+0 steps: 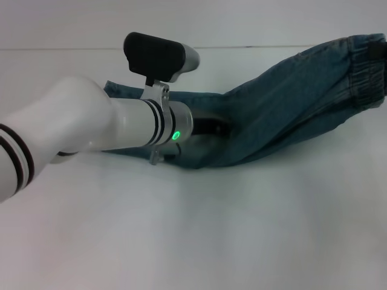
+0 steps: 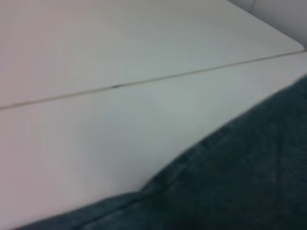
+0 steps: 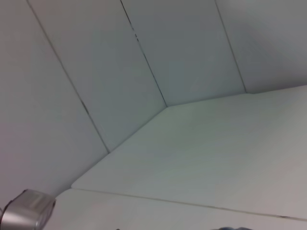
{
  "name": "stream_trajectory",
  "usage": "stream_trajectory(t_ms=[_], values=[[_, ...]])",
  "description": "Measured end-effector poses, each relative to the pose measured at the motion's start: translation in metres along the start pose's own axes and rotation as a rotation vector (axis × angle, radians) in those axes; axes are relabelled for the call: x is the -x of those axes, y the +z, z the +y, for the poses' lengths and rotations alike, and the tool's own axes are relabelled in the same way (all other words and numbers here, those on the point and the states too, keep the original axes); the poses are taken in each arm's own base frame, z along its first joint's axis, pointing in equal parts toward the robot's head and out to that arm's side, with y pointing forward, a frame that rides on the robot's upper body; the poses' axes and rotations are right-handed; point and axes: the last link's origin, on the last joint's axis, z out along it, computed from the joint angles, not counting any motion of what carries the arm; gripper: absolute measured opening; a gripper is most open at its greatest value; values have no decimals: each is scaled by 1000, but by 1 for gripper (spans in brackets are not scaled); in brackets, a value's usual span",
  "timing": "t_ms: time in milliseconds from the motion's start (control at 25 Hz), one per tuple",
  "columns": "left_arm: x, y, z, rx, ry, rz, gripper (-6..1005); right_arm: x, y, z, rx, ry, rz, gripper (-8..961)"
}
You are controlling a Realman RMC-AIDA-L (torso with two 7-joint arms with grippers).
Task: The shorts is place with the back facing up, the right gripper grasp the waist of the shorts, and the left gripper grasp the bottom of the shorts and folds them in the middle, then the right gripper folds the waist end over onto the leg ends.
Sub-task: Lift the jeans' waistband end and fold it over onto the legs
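Down on the white table [image 1: 199, 229], the shorts [image 1: 284, 103] lie stretched out, the waist [image 1: 366, 66] at the far right edge. The left gripper [image 1: 208, 128] rests low on the denim near the middle; whether it clamps cloth cannot be told. The right gripper just shows at the waist.

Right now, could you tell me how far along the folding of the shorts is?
Early stage. The shorts lie stretched across the white table, the waist at the robot's right, lifted at the frame edge. The left gripper is down on the denim near the middle, its grip hidden. The right gripper just shows at the waist. Both folds remain.
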Motion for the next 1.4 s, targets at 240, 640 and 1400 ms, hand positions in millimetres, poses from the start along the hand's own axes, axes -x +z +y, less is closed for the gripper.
stream_trajectory(t_ms=[240, 640, 1400], values=[[3, 1, 14, 57, -7, -17, 47, 7, 2, 3, 4, -15, 5, 66], [9, 0, 39, 166, -32, -50, 48, 13, 4, 6, 8, -31, 9, 69], [25, -9, 65, 363, -96, -108, 70, 27, 17, 16, 44, -74, 26, 75]])
